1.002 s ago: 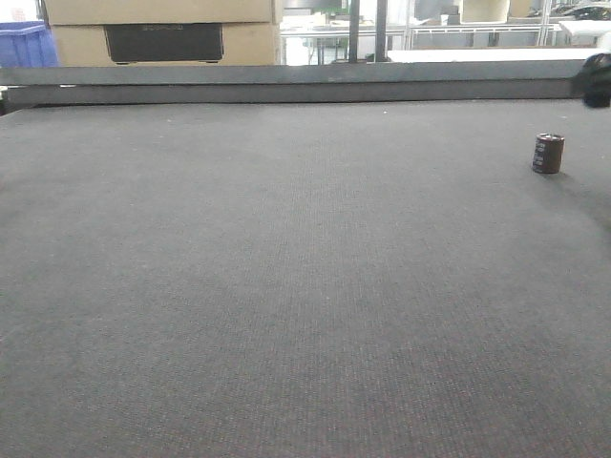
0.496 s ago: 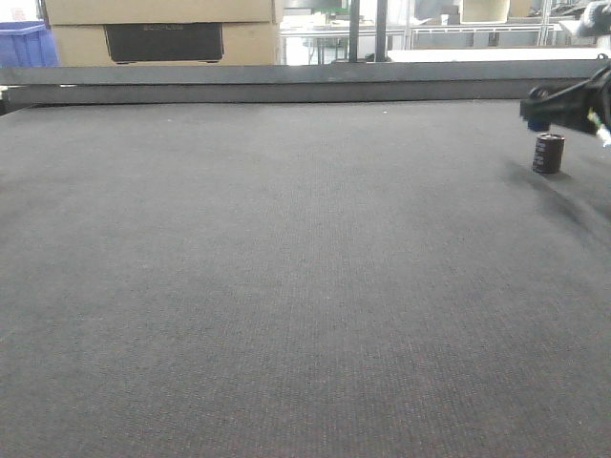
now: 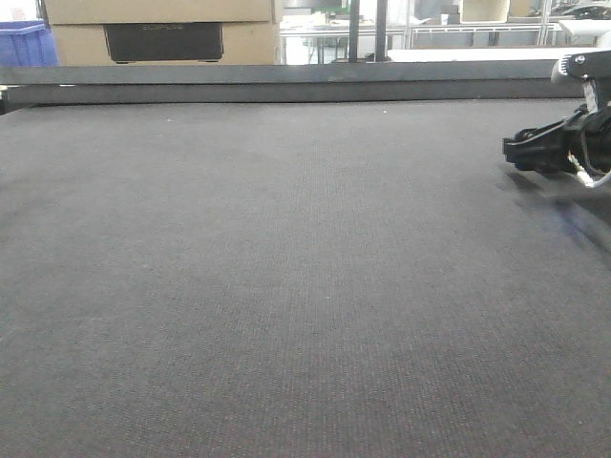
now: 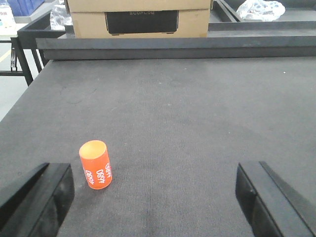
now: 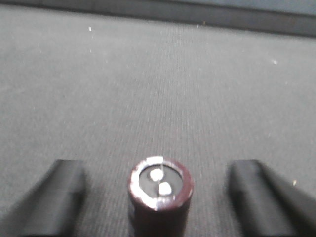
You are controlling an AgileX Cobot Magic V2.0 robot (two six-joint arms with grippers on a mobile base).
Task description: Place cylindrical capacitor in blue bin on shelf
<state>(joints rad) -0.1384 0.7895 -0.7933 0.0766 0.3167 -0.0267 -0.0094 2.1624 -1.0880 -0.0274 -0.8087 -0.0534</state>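
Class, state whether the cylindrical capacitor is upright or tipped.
Upright: in the right wrist view the cylindrical capacitor shows its round top and two terminals facing up, between the open right end effector.

**Three Views Over One Dark Table**

The front view is taken low, just above the table [image 3: 286, 286]. It is aimed across the mat toward the rear rail [image 3: 286, 84] and the cardboard box [image 3: 162, 29] beyond.

The left wrist view is set behind the left pincer [image 4: 154, 197], whose spread fingers [image 4: 37, 195] are cut off by the lower corners. The same rail and box are faced there from higher up.

The right wrist view is held very close to the mat and is blurred. It is framed by the parted fingers [image 5: 52, 197] of the right pincer [image 3: 520, 151], which is seen side-on at the front view's right edge. The cylindrical capacitor [image 5: 160, 195] is shown only in that wrist view, at bottom centre.
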